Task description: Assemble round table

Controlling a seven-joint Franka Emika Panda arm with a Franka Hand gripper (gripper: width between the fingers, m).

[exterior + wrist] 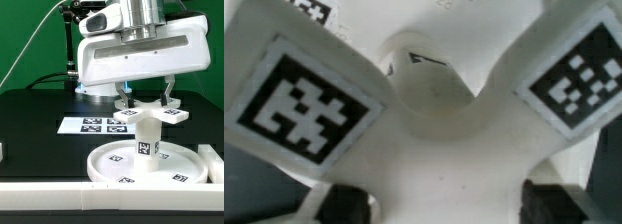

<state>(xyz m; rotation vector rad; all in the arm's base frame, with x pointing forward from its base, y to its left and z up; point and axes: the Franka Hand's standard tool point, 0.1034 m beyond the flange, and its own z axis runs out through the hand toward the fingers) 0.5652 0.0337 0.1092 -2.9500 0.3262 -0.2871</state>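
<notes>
Exterior view, gripper (144, 99): fingers closing around the cross-shaped piece (150, 114), not yet gripping it.
Cross-shaped piece: seated atop the leg (148, 146), tagged arms spread.
Leg: upright at the round disc's (110, 163) centre.
Round disc: near table edge, marker board (82, 126) behind-left.
Wrist view: cross-shaped piece (429, 110) fills frame; fingertips (340, 205) flank it.

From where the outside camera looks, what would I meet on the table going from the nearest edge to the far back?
Long white bar → round disc with the leg standing on it → marker board → the arm's base.
</notes>
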